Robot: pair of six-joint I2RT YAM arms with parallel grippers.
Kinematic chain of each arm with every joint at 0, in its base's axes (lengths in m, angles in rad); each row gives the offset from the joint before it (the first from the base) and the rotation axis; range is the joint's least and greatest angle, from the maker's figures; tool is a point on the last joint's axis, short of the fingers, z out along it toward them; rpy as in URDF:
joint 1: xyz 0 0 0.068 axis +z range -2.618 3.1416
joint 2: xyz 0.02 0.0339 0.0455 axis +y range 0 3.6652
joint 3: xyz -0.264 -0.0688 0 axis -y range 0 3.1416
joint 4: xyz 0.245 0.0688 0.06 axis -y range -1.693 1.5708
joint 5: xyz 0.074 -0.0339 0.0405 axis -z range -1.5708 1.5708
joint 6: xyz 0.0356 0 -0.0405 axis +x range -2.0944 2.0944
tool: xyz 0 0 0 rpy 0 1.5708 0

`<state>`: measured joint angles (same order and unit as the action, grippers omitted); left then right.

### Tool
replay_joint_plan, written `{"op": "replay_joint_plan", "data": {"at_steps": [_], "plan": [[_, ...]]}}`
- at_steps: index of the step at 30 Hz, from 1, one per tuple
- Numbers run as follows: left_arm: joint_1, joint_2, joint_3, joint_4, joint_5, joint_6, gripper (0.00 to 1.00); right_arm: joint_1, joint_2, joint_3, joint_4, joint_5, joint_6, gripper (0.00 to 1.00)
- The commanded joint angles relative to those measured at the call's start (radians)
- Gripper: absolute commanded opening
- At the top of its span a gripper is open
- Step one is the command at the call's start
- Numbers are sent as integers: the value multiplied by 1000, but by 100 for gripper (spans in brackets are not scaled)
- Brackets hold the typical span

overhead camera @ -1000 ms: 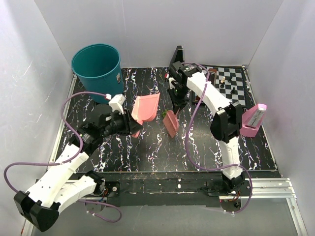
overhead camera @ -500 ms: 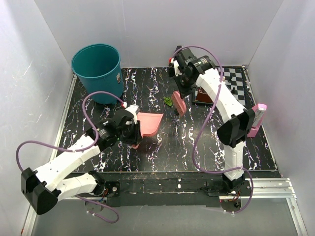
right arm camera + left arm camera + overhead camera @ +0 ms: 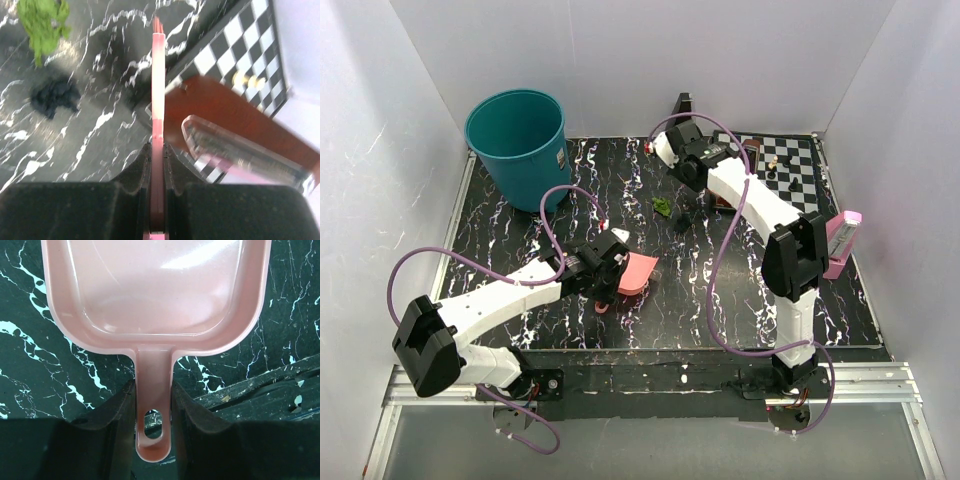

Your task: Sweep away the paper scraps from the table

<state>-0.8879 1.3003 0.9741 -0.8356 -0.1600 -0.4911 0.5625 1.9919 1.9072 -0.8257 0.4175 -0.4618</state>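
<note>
currently the left gripper (image 3: 153, 390) is clenching the handle of a pink dustpan (image 3: 155, 290), one finger pressing on each side of the stem. the pan (image 3: 638, 272) is held up above the table (image 3: 840, 300), near the front edge and mouth pointing away from the arm. nothing is showing inside it from the left wrist view.

the right gripper (image 3: 157, 150) is grasping a thin pink tool (image 3: 158, 75), seen edge-on from the wrist, fingers pinching it tight. the right arm is reaching toward the back middle of the table.

two paper scraps are sitting on the table near the back middle. the green scrap (image 3: 662, 207) is lying just left of the dark scrap (image 3: 682, 222), the two close but apart. from the right wrist both are showing left of the pink tool, green one (image 3: 45, 22) farther out, dark one (image 3: 54, 97) nearer; neither is touching the tool. both are lying well apart from the dustpan.

a teal bin (image 3: 515, 140) is standing upright at the back left corner. a chessboard (image 3: 795, 165) is lying at the back right, small pieces standing on it. right wrist view is blurring, so finer detail is not readable.
</note>
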Motion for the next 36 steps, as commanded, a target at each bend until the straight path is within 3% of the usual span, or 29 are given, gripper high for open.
{"op": "replay_joint_plan", "data": {"at_steps": [1, 9, 12, 19, 28, 36], "plan": [[-5, -33, 29, 6, -38, 0, 0, 10, 5, -34, 412, -26, -300, 1], [-5, -44, -8, 12, -36, -15, 0, 71, 100, -132, 735, -121, -551, 1], [-5, -53, -18, 3, -53, -21, 0, 74, 104, -143, 694, -253, -567, 1], [-5, -52, -32, -7, -56, -24, 0, 93, 50, -276, 576, -309, -666, 1], [-5, 16, -22, 35, -30, 13, 0, 152, -218, -588, 499, -244, -592, 1], [-52, 134, 21, 130, -133, 71, 0, 116, -230, -401, 276, -172, -379, 1]]}}
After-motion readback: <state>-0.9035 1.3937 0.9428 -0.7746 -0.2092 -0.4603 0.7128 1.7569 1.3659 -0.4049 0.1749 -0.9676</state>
